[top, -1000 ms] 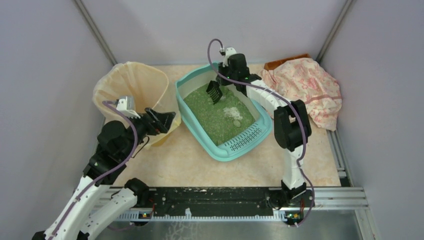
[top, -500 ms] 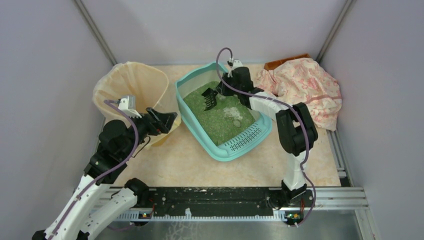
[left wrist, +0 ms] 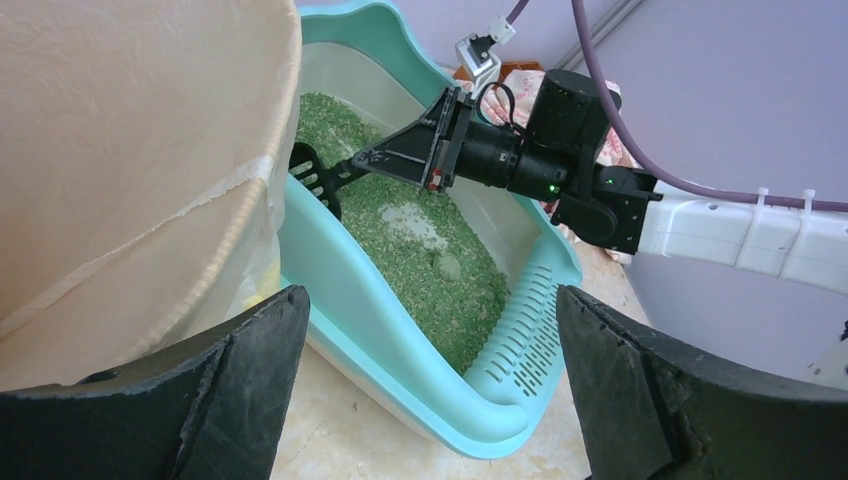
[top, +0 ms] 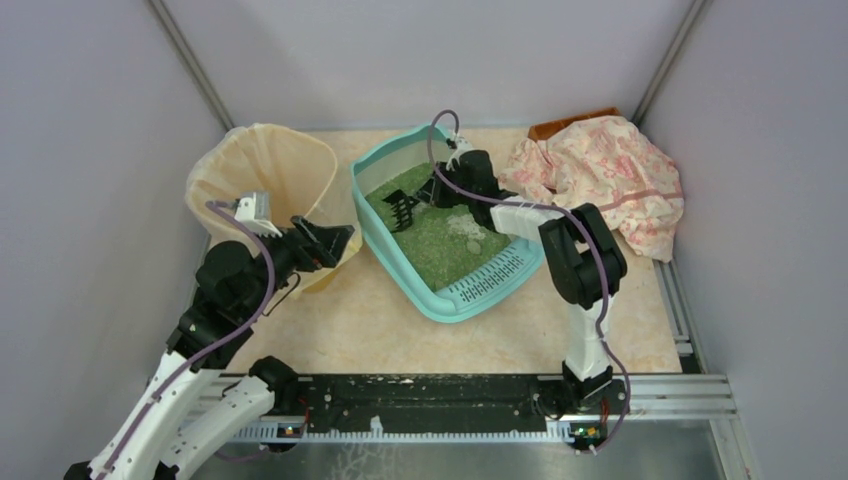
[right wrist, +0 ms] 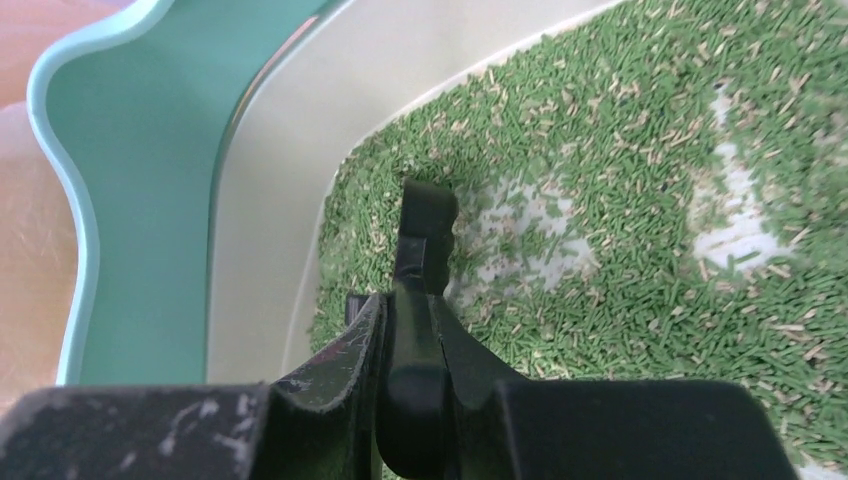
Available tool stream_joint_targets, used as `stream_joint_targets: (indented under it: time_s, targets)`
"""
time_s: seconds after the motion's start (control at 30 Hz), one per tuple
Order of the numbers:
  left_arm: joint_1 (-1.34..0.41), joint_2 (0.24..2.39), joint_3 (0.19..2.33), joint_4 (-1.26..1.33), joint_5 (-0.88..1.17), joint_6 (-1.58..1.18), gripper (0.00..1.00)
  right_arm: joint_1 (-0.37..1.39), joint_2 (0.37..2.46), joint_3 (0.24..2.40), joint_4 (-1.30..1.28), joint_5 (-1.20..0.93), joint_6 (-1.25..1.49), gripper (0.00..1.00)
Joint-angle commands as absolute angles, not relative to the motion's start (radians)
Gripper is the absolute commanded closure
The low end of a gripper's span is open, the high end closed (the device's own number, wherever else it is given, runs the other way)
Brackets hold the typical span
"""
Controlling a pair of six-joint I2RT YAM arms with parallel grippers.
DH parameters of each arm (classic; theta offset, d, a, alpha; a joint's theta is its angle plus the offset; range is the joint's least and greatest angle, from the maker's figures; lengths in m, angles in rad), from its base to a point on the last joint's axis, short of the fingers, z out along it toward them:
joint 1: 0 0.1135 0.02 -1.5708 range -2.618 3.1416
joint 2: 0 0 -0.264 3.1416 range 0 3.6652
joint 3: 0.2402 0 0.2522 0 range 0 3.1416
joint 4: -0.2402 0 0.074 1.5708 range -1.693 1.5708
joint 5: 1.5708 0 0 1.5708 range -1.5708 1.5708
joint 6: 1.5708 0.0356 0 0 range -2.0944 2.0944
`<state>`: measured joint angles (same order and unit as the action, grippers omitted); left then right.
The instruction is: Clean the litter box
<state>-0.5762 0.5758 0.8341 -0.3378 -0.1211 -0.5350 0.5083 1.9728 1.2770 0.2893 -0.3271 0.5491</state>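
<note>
The large teal rounded-rectangular plastic litter box (top: 378, 240) lies tilted on the pale marbled table (top: 380, 330) in front of my bases, its slotted grate (top: 492, 274) at the end nearest me. Green granules (top: 440, 250) cover its floor, with a pale patch (top: 465, 225) toward the box's right wall. Inside the box at its far end, my right gripper (top: 437, 190) is clamped on the handle of a black slotted plastic scoop (top: 402, 207), whose head rests in the granules near the box's far-left corner. Just outside the box's left wall, my left gripper (top: 338, 240) hangs with its jaws spread wide and nothing between them. Touching the box's left side is a beige bag-lined bin (top: 262, 165). Beside the box's right far corner lies a crumpled pink floral cloth (top: 610, 175).
</note>
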Motion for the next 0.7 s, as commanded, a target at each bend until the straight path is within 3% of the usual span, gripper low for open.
stream_joint_targets:
  time_s: [0.0, 0.23, 0.67]
  targets:
    - [-0.578, 0.556, 0.829, -0.332, -0.109, -0.549, 0.02, 0.541, 2.002, 1.218, 0.236, -0.443, 0.576, 1.0]
    - [-0.578, 0.539, 0.833, -0.348, -0.116, -0.548, 0.02, 0.485, 1.935, 1.199, 0.286, -0.557, 0.697, 1.0]
    - [-0.578, 0.524, 0.827, -0.354, -0.117, -0.534, 0.02, 0.402, 1.769, 1.106, 0.355, -0.585, 0.742, 1.0]
